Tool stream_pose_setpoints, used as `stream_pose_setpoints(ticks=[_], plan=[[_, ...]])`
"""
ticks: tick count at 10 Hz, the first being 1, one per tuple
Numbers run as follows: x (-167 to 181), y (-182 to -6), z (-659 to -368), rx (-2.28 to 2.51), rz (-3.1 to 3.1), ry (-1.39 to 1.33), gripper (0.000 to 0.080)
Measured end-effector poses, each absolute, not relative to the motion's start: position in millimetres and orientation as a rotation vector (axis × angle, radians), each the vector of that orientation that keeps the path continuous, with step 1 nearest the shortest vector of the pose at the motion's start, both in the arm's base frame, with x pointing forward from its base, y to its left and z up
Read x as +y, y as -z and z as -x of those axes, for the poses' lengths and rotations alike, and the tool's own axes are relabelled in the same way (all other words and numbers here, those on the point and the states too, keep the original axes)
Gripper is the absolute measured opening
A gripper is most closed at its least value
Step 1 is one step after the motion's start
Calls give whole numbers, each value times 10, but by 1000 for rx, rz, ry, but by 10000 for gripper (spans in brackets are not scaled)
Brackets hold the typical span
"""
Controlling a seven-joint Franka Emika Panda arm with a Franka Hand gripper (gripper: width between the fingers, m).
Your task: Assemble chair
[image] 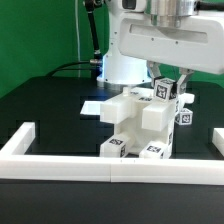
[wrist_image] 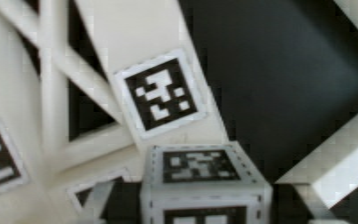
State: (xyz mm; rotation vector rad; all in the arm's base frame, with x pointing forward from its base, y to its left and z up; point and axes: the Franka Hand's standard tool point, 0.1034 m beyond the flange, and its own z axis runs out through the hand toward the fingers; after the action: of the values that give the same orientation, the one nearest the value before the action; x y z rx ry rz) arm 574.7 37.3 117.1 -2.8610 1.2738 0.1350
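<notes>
The partly built chair (image: pixel 140 128) stands mid-tabletop (image: pixel 50 105), just behind the near border rail (image: pixel 60 158) and a little toward the exterior view's right. The gripper (image: pixel 166 84) hangs right over its far upper pieces. It is clamped on one, its fingers closed on a small tagged block. The wrist view shows several tagged pieces (wrist_image: pixel 158 95), among them a small cube-like end (wrist_image: pixel 197 170), and some dark tabletop. The chunky plastic looks stiff, light and rather slick. Flat opposite faces of a block would likely give the safest hold, away from loose joints.
</notes>
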Motion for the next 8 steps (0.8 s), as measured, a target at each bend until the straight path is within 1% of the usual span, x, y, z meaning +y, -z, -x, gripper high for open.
stream_pose_setpoints(ticks=[3, 5, 6, 7, 8], plan=[[391, -1170, -5750, 1526, 2719, -149, 287], [399, -1169, -5749, 1522, 2721, -149, 297], [399, -1169, -5749, 1513, 2726, -149, 477], [403, -1171, -5747, 1469, 2752, -151, 610], [416, -1177, -5745, 1424, 2777, -154, 610]])
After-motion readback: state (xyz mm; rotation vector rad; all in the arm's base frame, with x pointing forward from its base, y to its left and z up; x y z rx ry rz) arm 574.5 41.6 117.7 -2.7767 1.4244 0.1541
